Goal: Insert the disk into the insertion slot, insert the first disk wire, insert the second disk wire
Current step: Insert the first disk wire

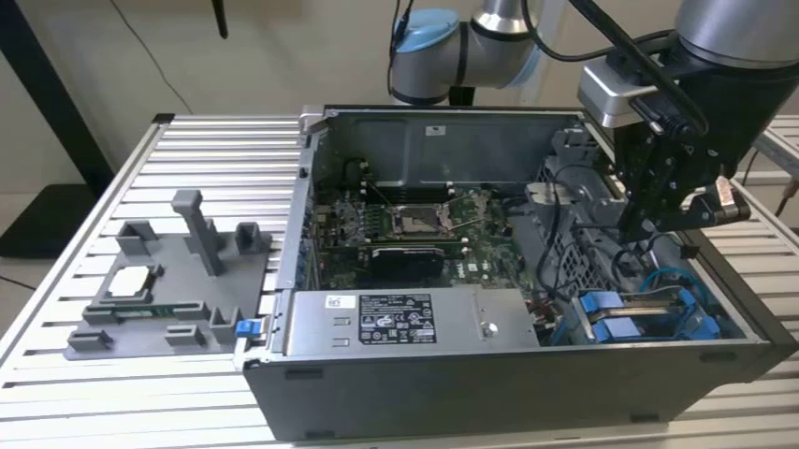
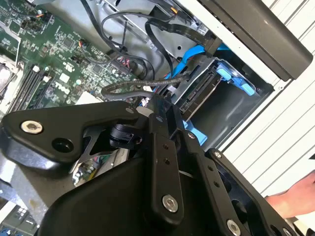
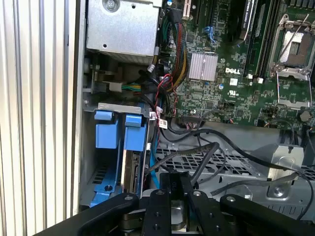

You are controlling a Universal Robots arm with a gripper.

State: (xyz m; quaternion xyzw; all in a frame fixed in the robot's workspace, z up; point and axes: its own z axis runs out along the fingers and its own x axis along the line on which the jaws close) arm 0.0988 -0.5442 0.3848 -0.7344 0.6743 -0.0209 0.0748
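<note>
slatted metal table (image 1: 200, 140) under an open computer case (image 1: 500, 393), fingers (image 2: 165, 147) clamped on a black wire (image 2: 123, 88) (near the disk (image 3: 134, 137))

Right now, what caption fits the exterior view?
Gripper hangs over the blue-trimmed slot at the open case's end, on the exterior view's right.

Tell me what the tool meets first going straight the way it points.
Probably the loose black cables lying over the perforated grey metal cage, just ahead of the tool; depth is unclear.
</note>
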